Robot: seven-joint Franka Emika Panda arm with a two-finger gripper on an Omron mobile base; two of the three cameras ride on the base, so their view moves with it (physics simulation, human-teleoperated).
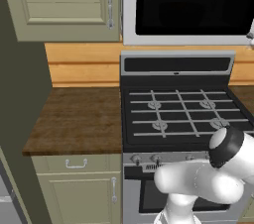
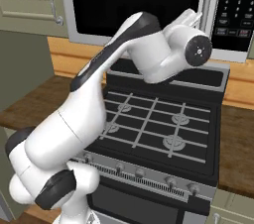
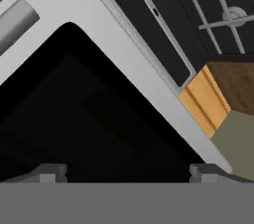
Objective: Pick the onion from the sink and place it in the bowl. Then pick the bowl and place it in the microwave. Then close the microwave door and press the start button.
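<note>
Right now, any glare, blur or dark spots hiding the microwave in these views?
Left base view: microwave door glass flat black, no glare, interior unreadable. Right base view: arm covers part of the window; control panel labels too blurry to read. Hand view: rolled, glass dark; open gripper tips soft-edged.

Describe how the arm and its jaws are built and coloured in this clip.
The arm is glossy white with rounded, tube-like links and black bands at the joints. One joint ends in a flat dark grey cap with a small pale mark at its centre. No cables or lettering are visible. In the hand view the gripper shows two small, blocky grey fingertips set far apart.
</note>
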